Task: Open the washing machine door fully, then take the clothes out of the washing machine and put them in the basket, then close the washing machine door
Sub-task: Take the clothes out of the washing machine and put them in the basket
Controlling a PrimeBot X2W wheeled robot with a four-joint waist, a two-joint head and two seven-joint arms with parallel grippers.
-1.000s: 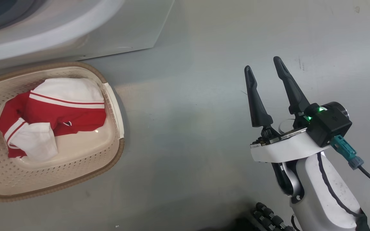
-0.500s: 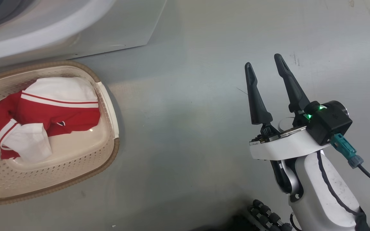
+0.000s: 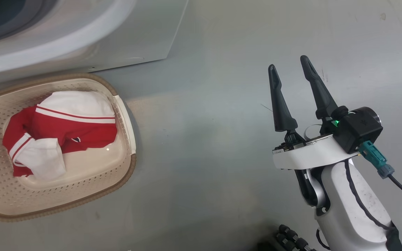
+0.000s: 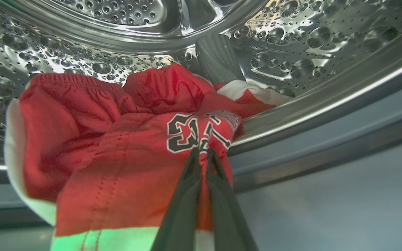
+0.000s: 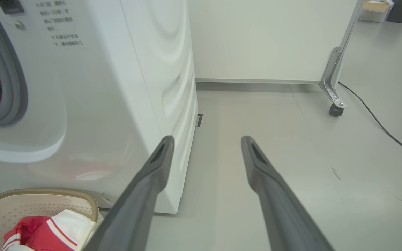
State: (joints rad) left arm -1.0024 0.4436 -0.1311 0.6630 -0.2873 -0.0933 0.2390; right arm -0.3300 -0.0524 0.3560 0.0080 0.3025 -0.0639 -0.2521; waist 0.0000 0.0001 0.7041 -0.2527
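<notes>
My left claw (image 4: pixel 202 150) is pressed together on a fold of the red garment (image 4: pixel 117 150), at its printed number, inside the drum (image 4: pixel 291 31) of the washing machine (image 3: pixel 145 35). My right claw (image 3: pixel 288 62) is spread and empty, above the floor (image 3: pixel 204 139) off the machine's front corner. The basket (image 3: pixel 126 167) stands just before the machine's front. A red-and-white garment (image 3: pixel 65 129) lies in it.

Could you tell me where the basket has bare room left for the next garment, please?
The basket has bare bottom along its near wall and in its near right corner; the red-and-white garment crowds the far half. Outside, the grey floor lies bare between the basket and the open right tool.
</notes>
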